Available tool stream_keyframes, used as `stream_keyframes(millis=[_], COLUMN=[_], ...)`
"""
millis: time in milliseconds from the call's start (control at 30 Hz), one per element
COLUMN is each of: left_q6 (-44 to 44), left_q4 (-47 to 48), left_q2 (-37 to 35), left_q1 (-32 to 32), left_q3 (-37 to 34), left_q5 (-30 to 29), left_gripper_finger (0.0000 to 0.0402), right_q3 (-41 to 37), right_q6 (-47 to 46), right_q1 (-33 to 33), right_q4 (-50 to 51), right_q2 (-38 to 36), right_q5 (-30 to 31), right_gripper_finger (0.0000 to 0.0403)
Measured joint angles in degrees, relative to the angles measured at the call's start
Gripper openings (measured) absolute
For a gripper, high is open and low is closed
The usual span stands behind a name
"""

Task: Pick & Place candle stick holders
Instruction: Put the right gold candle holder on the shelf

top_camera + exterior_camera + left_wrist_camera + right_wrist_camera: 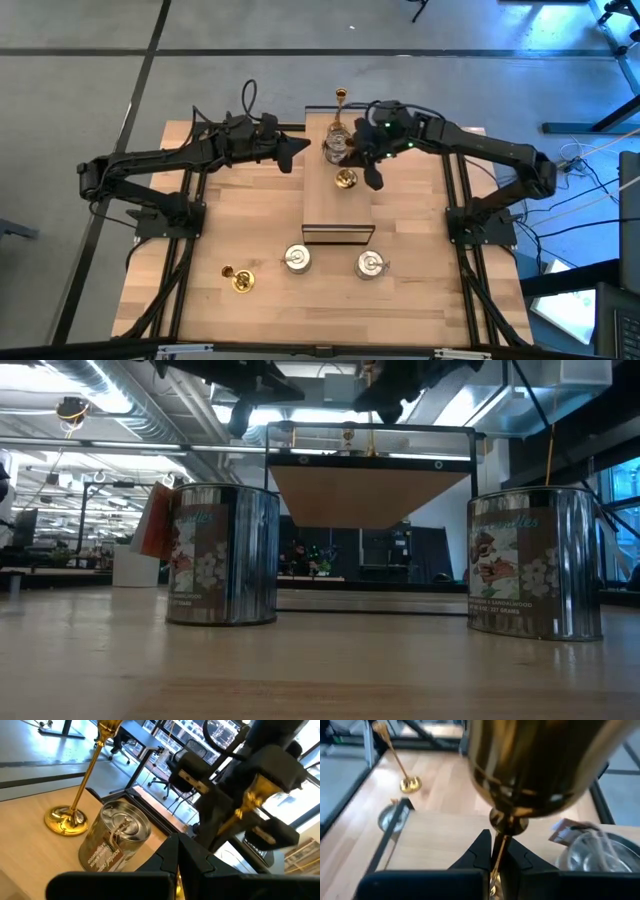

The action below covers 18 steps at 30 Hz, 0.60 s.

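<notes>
The left tool (298,150) hangs over the far part of the desk (250,215) with its fingers (172,855) pressed together and nothing between them. Just beyond its tip, on the raised shelf (338,210) at the desk's middle, stand a squat silver holder (116,842) with a paper tag and, behind that, a slim brass holder (75,795) upright on its round base.

Well back from the left tool, at the near left of the desk, another slim brass holder (238,280) stands upright on its round base. Two more squat silver holders stand near the front edge, one (296,260) left of the shelf's front end and one (370,264) right of it; the low view shows them as shiny printed tins.

The right tool (372,172) is over the shelf, facing the left tool, with its fingers (480,852) narrowed onto the thin stem of a third slim brass holder (540,765), whose cup stands above the fingers. The silver holder on the shelf sits just beside this tool.
</notes>
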<state>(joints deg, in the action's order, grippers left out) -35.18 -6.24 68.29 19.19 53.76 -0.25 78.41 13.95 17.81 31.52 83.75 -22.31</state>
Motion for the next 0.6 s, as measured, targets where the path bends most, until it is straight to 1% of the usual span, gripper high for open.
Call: stream_keyframes(millis=[133,267,333,400,533,600], left_q6=[0.0,0.0,0.0,0.0,0.0,0.0], left_q4=[0.0,0.0,0.0,0.0,0.0,0.0], left_q2=[0.0,0.0,0.0,0.0,0.0,0.0], left_q1=[0.0,0.0,0.0,0.0,-0.4,-0.4], left_q3=[0.0,0.0,0.0,0.0,0.0,0.0], left_q5=[0.0,0.0,0.0,0.0,0.0,0.3], left_gripper_finger=[0.0002,0.0002,0.0002,0.0002,0.0002,0.0002], right_q3=[5.1,6.8,6.8,6.8,6.8,6.8], right_q6=[1.6,1.2,-1.5,-4.3,-9.7,-12.0], right_q1=[-1.5,-2.1,-2.4,-2.8,-4.1,-4.8], right_q4=[4.8,6.4,6.3,6.5,5.7,5.5], right_q2=[2.9,3.4,3.3,3.2,3.2,3.2], right_q5=[2.5,8.9,12.7,15.1,16.1,17.8], right_gripper_finger=[0.0014,0.0014,0.0014,0.0014,0.0014,0.0014])
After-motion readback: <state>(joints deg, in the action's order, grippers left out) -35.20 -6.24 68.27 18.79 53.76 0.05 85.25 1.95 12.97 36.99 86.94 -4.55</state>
